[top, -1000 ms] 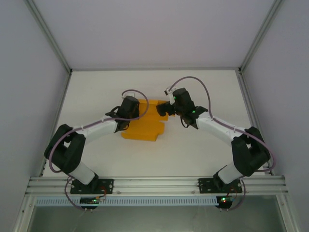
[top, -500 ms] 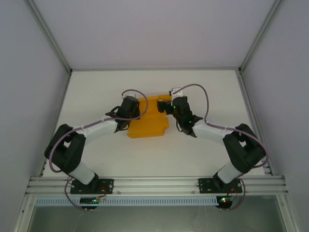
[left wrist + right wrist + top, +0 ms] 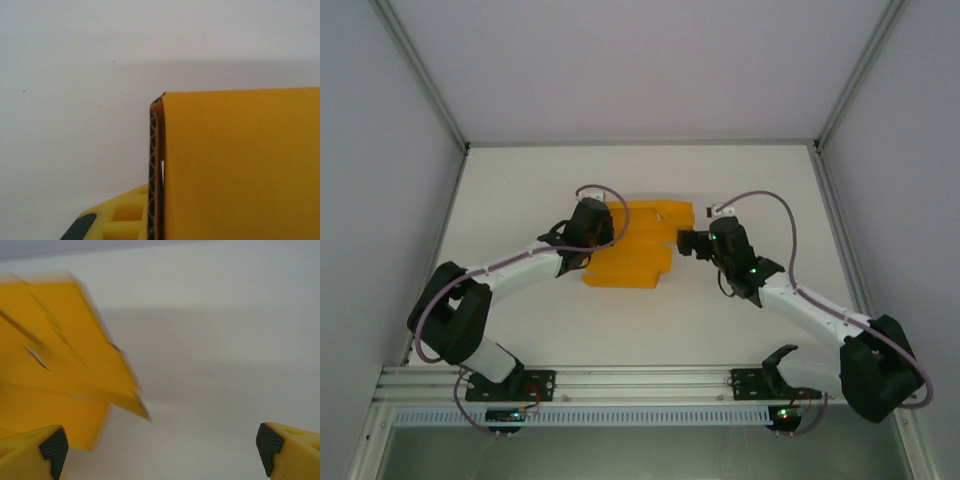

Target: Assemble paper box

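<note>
Near: right gripper (image 3: 162,455), yellow fingers spread wide and empty, just off the right edge of the orange-yellow thin-card paper box (image 3: 632,252). The box lies as a notched sheet mid-way across the white table (image 3: 520,190). The left gripper (image 3: 598,228) pinches its left edge, with a ribbed black pad (image 3: 152,170) against the card.

Judgement: the left should anchor while the right comes in low, takes the far-right flap squarely and folds on the crease. Tugging risks a slip.

Count: one box, two grippers, one table.

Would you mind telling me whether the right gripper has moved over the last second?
Yes. The right gripper has shifted rightward, from over the paper box to beside its right edge, nearer the table's right side.
</note>
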